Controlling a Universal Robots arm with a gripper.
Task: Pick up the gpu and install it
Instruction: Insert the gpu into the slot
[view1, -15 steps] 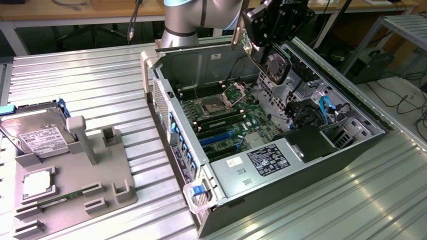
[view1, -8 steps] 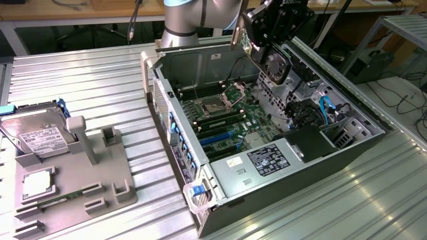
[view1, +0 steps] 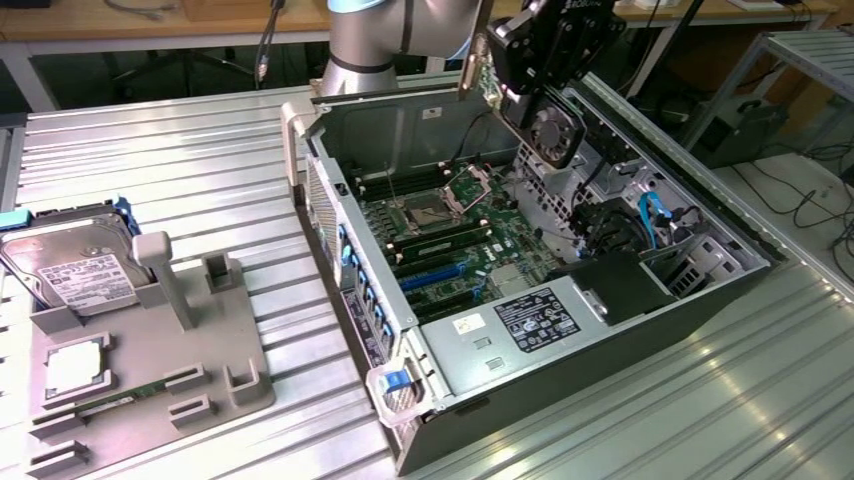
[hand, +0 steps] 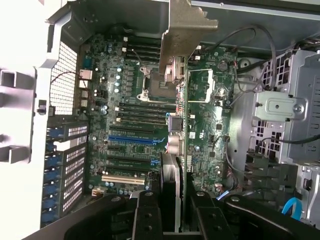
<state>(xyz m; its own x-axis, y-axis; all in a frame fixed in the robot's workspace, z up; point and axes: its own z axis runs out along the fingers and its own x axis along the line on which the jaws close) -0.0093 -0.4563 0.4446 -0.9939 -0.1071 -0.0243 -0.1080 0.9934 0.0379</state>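
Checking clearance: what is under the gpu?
Under the gpu, held by the end effector, lies the motherboard with its CPU socket and blue slot. The strip directly beneath the card is hidden.

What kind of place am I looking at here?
Most likely a robotics lab or test workshop: a robot gripper holds a gpu over an open computer case on a ribbed metal table, with a hard drive parked in a grey fixture alongside.
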